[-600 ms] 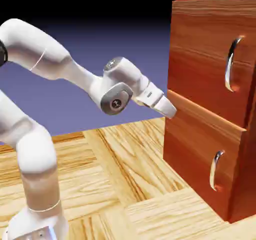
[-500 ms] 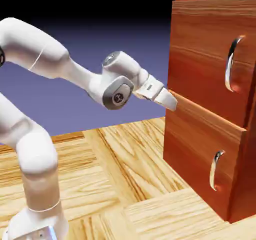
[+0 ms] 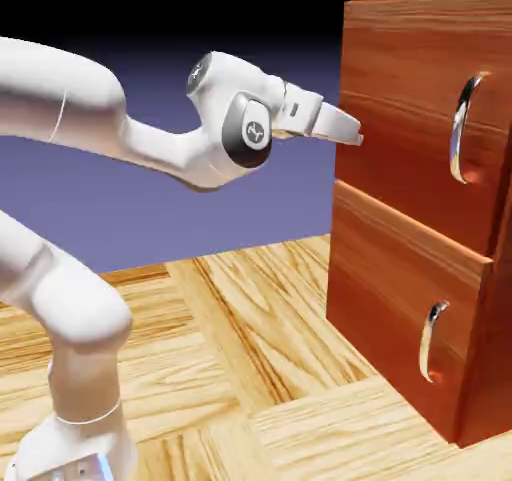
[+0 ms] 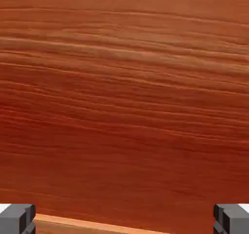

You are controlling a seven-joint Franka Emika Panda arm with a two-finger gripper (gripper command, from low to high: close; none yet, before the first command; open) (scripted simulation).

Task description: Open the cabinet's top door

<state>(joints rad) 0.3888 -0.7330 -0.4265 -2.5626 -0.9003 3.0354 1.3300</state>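
Top door [image 3: 420, 109] sits shut on the upper half of the cabinet [image 3: 400, 299], at the exterior view's right, its long silver handle [image 3: 462, 129] on the face turned toward the arm. Risk as I read it: gripper [image 3: 345, 129] is at the cabinet's side edge, well short of the handle, so pushing straight on would likely ram bare wood. Jaws spread wide, holding nothing; hand view shows only wood grain between the fingertips [image 4: 17, 217].
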